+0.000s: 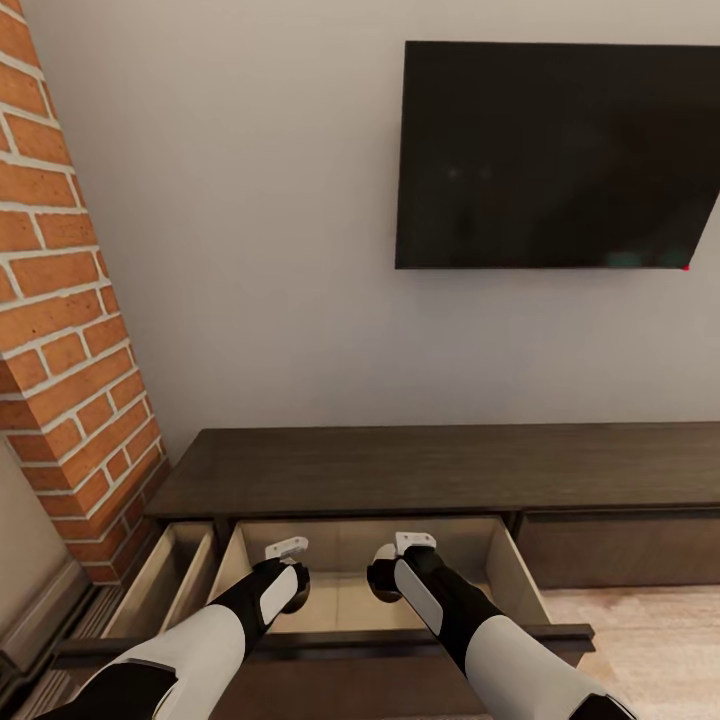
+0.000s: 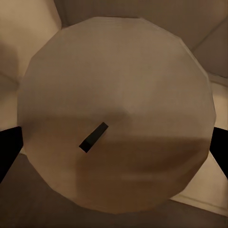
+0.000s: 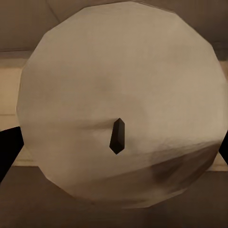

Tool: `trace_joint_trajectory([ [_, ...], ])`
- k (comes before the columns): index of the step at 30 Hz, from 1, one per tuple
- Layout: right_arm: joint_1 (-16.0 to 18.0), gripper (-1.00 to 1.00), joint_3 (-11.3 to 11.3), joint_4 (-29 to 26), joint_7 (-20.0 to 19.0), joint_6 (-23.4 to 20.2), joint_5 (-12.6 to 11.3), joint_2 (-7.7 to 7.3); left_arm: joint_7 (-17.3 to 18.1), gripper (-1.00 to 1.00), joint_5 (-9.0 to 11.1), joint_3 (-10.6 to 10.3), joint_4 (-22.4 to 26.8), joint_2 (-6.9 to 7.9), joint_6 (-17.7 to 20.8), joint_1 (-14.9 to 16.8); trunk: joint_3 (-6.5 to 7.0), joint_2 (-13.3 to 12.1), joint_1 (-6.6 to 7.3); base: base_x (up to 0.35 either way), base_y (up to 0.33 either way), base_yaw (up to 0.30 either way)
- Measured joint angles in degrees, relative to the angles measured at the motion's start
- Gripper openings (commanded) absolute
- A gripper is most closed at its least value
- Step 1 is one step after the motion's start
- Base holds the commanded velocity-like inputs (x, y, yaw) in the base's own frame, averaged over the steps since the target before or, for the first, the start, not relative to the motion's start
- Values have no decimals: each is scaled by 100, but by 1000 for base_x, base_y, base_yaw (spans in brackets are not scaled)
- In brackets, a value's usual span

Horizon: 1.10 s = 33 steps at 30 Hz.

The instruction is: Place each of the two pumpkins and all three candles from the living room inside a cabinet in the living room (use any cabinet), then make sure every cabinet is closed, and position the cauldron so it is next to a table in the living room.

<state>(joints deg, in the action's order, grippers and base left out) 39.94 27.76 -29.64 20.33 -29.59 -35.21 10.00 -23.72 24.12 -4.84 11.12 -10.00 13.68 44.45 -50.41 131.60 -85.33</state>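
Note:
The long dark brown cabinet (image 1: 430,470) stands against the wall with its middle drawer (image 1: 345,605) pulled out, showing pale beige walls. Both arms reach down into that drawer. My left gripper (image 1: 291,588) is shut on a beige candle (image 2: 114,95); I look down on its round top and dark wick, with black fingers (image 2: 6,152) at either side. My right gripper (image 1: 384,584) is shut on another candle (image 3: 118,85) in the same way, with fingers (image 3: 6,149) at its sides. The pumpkins, cauldron and table are out of view.
A second drawer (image 1: 165,580) at the cabinet's left end also stands open, beside a red brick pillar (image 1: 60,300). The cabinet front on the right (image 1: 620,550) is closed. A black TV (image 1: 560,150) hangs on the wall above. Light wood floor (image 1: 650,640) lies at the right.

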Motion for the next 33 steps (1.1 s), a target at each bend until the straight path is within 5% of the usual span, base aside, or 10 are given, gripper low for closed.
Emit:
trace_joint_trajectory([
  [13, 0, -100, 17, 0, 6, 5, 13, 0, -11, -100, -2, 9, 0, 0, 42, 0, -233, 521, -286, 0, 0, 0],
  [33, 10, -100, 35, 7, -2, 25, 71, 0, -17, -100, -4, 5, 17, 0, -25, 1, -305, 683, -374, 0, 0, 0],
])
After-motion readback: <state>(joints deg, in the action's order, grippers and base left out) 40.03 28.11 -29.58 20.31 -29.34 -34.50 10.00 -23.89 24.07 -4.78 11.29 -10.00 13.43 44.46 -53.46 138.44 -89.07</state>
